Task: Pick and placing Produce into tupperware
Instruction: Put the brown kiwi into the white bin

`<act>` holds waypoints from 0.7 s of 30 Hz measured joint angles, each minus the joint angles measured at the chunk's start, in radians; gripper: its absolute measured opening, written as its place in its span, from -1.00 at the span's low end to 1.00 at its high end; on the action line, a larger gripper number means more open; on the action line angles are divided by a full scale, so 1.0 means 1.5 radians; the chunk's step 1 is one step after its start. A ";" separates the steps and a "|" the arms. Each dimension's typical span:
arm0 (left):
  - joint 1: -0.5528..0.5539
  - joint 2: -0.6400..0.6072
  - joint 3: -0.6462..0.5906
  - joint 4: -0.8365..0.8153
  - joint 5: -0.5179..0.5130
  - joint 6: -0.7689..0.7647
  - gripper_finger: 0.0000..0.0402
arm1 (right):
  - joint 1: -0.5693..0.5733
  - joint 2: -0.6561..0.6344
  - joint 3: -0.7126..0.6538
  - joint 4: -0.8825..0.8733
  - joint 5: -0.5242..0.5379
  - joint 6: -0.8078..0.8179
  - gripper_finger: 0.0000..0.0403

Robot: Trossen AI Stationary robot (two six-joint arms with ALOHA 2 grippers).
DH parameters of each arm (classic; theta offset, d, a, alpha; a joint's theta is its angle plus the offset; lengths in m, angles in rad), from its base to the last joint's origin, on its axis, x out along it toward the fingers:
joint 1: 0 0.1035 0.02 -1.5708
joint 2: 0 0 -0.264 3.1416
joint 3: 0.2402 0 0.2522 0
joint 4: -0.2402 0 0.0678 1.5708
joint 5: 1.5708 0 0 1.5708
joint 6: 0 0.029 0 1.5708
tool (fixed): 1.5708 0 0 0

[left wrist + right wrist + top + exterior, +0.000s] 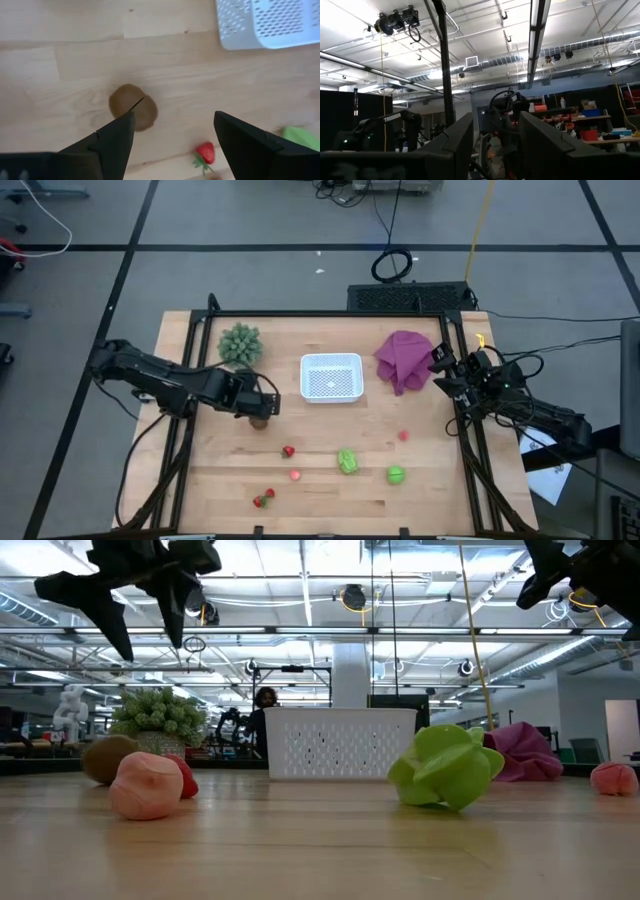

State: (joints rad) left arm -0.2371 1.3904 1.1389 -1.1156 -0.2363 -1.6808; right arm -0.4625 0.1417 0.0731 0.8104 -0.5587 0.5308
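Your left gripper (172, 142) hangs above the brown oval toy fruit (133, 106), fingers spread wide, nothing held. The fruit lies on the wooden table (330, 490), apart from the empty white perforated plastic container (331, 376). Your right gripper (441, 367) waits at the table's right edge, fingers apart.

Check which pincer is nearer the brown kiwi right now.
Left. The left pincer hovers open right above the brown kiwi, beside the white basket. The right pincer sits raised at the table's far right edge, by the purple cloth, well away.
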 joint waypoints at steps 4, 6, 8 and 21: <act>0.000 0.045 0.000 -0.002 0.019 0.001 0.36 | 0.000 0.000 0.000 0.000 0.000 0.000 -0.25; 0.000 0.062 0.000 -0.011 0.049 0.002 0.36 | 0.000 0.000 0.000 0.001 0.000 0.000 -0.25; 0.000 0.079 0.000 -0.019 0.072 0.011 0.36 | 0.000 0.000 0.000 0.000 0.000 0.000 -0.25; 0.005 0.103 0.000 -0.041 0.073 0.042 0.36 | 0.000 0.000 0.000 0.001 -0.001 0.000 -0.25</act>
State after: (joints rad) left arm -0.2302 1.5448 1.1385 -1.1774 -0.1274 -1.6183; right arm -0.4627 0.1417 0.0731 0.8114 -0.5597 0.5308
